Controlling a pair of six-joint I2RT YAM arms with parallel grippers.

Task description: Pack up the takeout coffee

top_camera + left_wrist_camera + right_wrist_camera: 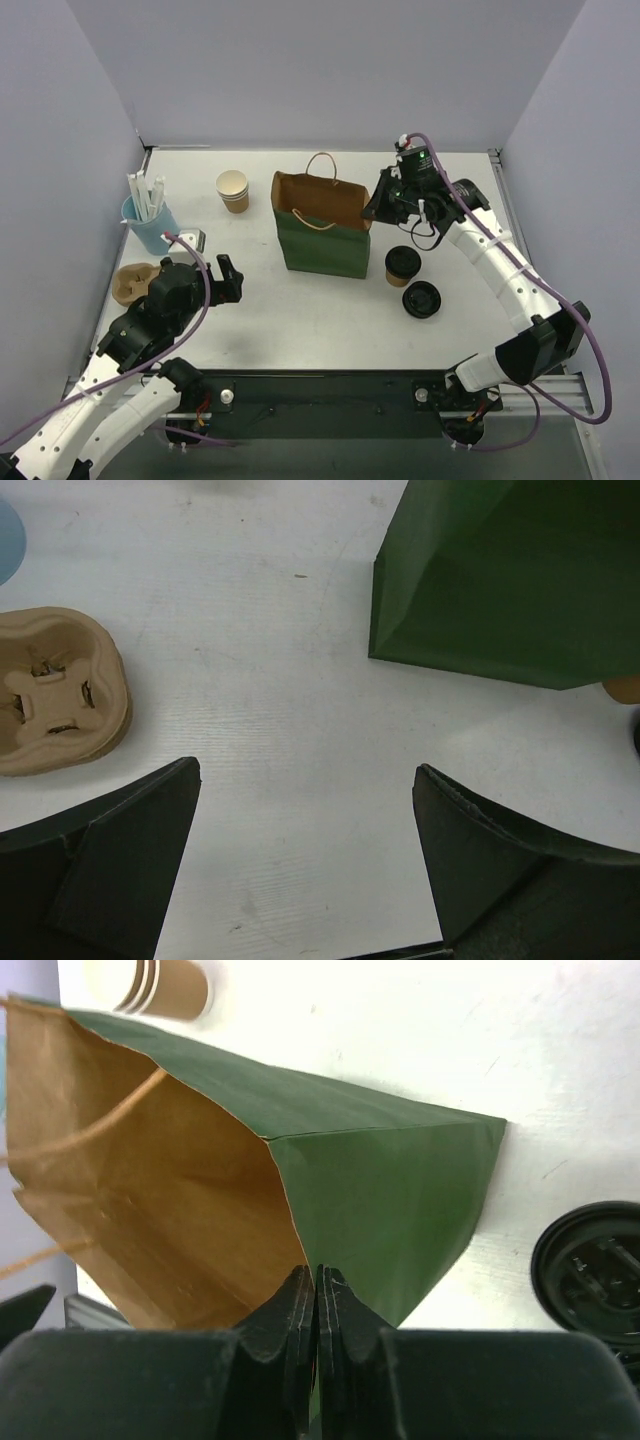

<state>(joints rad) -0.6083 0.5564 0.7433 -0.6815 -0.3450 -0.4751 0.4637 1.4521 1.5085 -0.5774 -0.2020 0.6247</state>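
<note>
The takeout coffee (402, 265), a small brown cup under a black lid, stands on the table just right of the green bag (322, 235). The bag is upright with its mouth open and its brown inside showing (150, 1190). My right gripper (384, 205) is at the bag's top right corner. It is shut on the bag's rim (318, 1280), one finger inside and one outside. My left gripper (232, 280) hangs open over bare table (305, 770), left of the bag, with nothing between its fingers.
A separate black lid (422, 299) lies right in front of the coffee. Lidless tan cups (233, 190) stand behind and left of the bag. A blue holder with white straws (150, 220) and a pulp cup carrier (55, 705) sit at the left edge.
</note>
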